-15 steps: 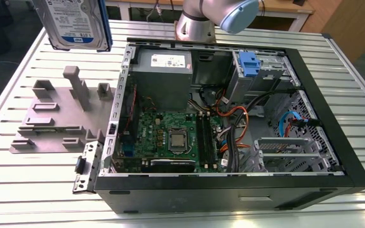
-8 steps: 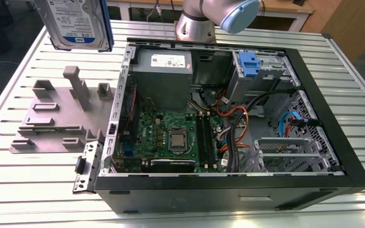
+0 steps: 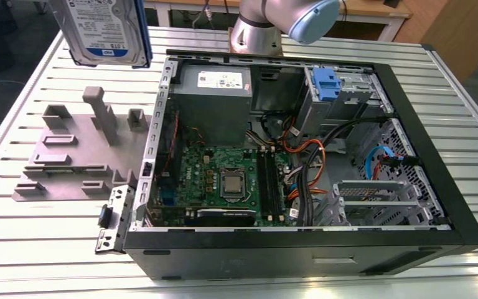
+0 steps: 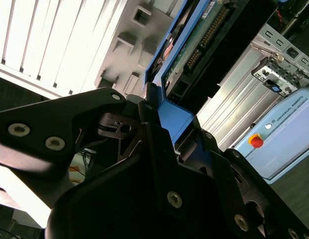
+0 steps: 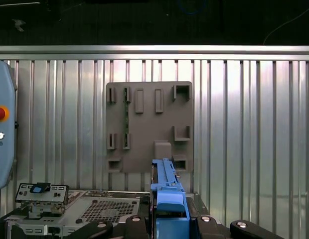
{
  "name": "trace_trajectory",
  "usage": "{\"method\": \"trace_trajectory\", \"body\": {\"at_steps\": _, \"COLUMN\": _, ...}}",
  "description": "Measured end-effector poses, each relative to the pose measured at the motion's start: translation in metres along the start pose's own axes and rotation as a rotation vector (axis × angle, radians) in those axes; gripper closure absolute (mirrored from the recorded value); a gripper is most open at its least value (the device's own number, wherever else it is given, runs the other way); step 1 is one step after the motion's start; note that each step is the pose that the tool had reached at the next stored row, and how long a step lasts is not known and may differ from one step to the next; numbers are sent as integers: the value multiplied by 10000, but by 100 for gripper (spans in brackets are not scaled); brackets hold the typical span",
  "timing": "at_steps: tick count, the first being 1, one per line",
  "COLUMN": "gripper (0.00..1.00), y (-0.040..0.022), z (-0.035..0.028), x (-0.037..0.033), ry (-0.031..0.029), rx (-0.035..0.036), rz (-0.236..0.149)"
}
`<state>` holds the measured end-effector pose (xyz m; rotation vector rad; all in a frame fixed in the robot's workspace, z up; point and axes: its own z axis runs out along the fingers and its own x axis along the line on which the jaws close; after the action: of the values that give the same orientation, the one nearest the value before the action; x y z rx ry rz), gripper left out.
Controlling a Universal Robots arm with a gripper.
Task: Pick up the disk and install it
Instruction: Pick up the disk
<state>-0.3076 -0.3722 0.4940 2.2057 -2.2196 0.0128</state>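
Claw (image 5: pixel 167 221) grips the disk (image 3: pixel 106 31) by its blue rail, holding it upright high above the tabletop (image 3: pixel 23 249), near the grey stand (image 3: pixel 73 149) and the open computer case (image 3: pixel 305 243).

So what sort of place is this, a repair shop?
Probably a robotics lab workbench: an open computer case lies on a slatted metal table, a grey slotted stand sits beside it, and the robot's tool holds the disk above the table.
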Motion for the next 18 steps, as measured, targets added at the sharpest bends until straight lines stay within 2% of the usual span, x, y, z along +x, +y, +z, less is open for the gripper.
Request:
{"method": "trace_trajectory", "body": {"at_steps": 13, "gripper": 64, "y": -122, "z": -1, "x": -1, "ry": 1, "rx": -1, "rz": -1}}
{"method": "trace_trajectory", "body": {"at_steps": 18, "gripper": 64, "y": -192, "z": 0, "x": -1, "ry": 0, "rx": 0, "rz": -1}}
